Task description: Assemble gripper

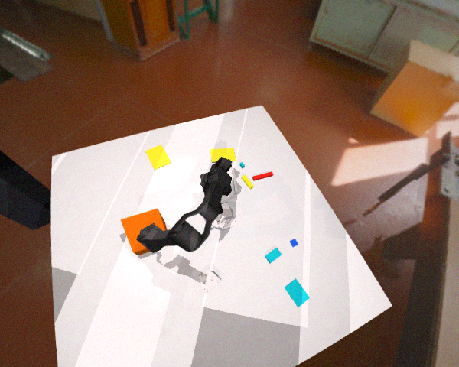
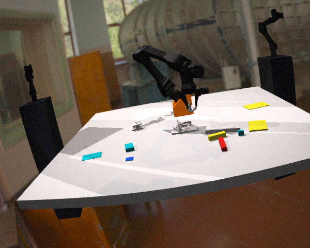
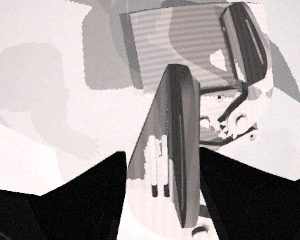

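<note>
Overhead, twelve o'clock was taken as the top edge of the view, with bearings from the gear assembly (image 1: 224,222) (image 2: 185,127) (image 3: 237,122), which sat near mid-surface (image 1: 261,237) (image 2: 160,160).

Claw (image 2: 191,108) (image 3: 161,158): partly open, closed on an upright grey slotted part (image 2: 190,106) (image 3: 184,145). Which task part it was, could not tell. It was held above the surface, beside the assembly as the wrist view showed it.

Assembly: a second upright dark-faced piece (image 3: 250,45) stood at one o'clock in the wrist view; toothed rounds showed below it. Full meshing uncertain.

Other pale pieces: a small one (image 1: 210,279) (image 2: 137,125) at six o'clock, a long grey bar (image 1: 235,182) (image 2: 221,130) between twelve and one. Which was the housing plate, could not tell.

Bearings: yellow bar (image 1: 247,181) (image 2: 216,135), one; cyan block (image 1: 272,254) (image 2: 129,147), four; orange block (image 1: 144,221) (image 2: 180,108), nine, under the arm's foot.
</note>
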Controlling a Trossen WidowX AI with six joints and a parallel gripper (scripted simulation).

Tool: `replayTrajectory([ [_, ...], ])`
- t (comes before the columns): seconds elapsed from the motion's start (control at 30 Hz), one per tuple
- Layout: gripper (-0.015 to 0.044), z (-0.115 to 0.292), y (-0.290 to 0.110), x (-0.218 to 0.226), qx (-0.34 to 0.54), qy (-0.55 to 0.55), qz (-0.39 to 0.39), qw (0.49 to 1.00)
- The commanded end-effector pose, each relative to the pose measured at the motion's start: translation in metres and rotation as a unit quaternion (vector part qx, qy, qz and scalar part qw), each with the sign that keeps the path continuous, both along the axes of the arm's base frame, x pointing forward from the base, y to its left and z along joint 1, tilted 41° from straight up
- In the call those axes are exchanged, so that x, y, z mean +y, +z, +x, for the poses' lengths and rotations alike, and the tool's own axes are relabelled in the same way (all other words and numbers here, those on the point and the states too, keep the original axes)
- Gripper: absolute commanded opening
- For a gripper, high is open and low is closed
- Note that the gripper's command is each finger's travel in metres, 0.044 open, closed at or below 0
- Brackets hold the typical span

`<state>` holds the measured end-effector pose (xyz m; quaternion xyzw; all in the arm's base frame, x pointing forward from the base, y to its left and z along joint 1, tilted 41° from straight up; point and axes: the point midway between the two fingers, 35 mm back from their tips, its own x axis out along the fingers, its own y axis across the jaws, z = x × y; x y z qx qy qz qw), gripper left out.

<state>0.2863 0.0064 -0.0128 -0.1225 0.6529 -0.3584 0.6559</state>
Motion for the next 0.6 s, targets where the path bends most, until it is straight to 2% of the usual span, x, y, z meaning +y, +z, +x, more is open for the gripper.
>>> replayTrajectory([
  [0.0, 0.0134, 0.01, 0.004, -0.007, 0.0, 0.002, -0.003, 1.0],
  [0.57, 0.0134, 0.033, 0.017, -0.027, 0.0, 0.002, -0.005, 1.0],
])
